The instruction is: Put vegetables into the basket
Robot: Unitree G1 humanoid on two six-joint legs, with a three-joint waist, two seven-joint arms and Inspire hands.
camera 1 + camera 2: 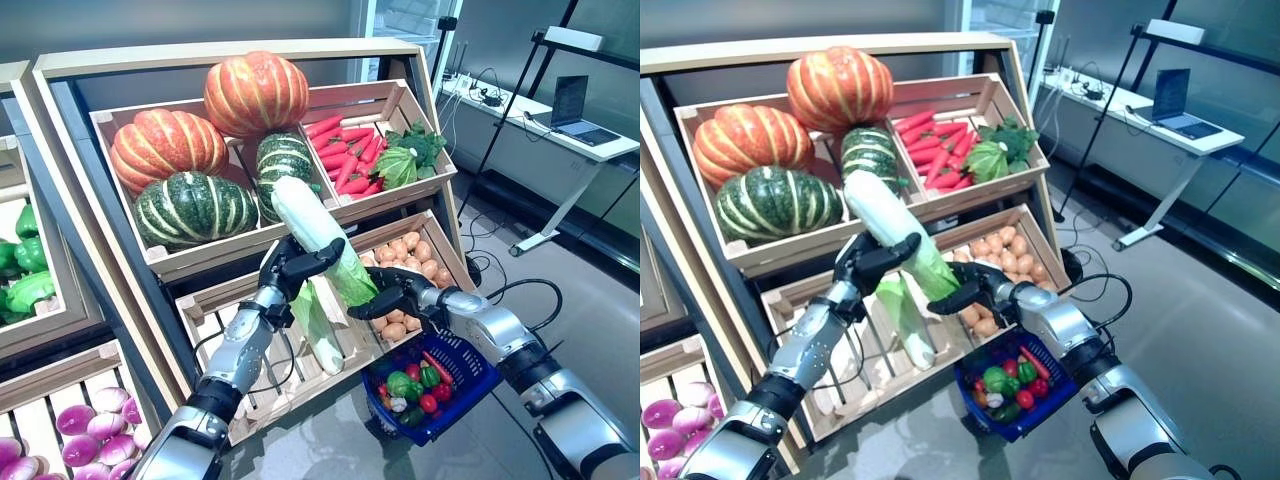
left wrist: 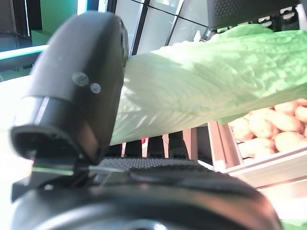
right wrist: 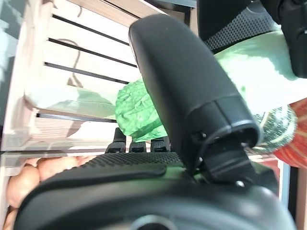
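My left hand [image 1: 290,265] is shut on a long napa cabbage [image 1: 310,225], white at the stalk and green at the leafy end, lifted in front of the lower crate [image 1: 205,300]. The left wrist view shows the cabbage [image 2: 216,76] across the thumb [image 2: 81,96]. My right hand [image 1: 405,295] sits just right of the leafy tip, its fingers open and its thumb [image 3: 182,96] reaching towards the leaf [image 3: 136,112]. Under that hand hangs a blue basket [image 1: 470,375] with several small vegetables inside. A second cabbage [image 1: 318,330] lies in the crate.
The wooden shelf holds pumpkins [image 1: 250,90] and carrots [image 1: 345,150] in the upper crates. Potatoes [image 1: 405,255] fill the crate behind my right hand. Purple onions [image 1: 90,425] sit low on the left. A desk with a laptop [image 1: 575,110] stands at the far right.
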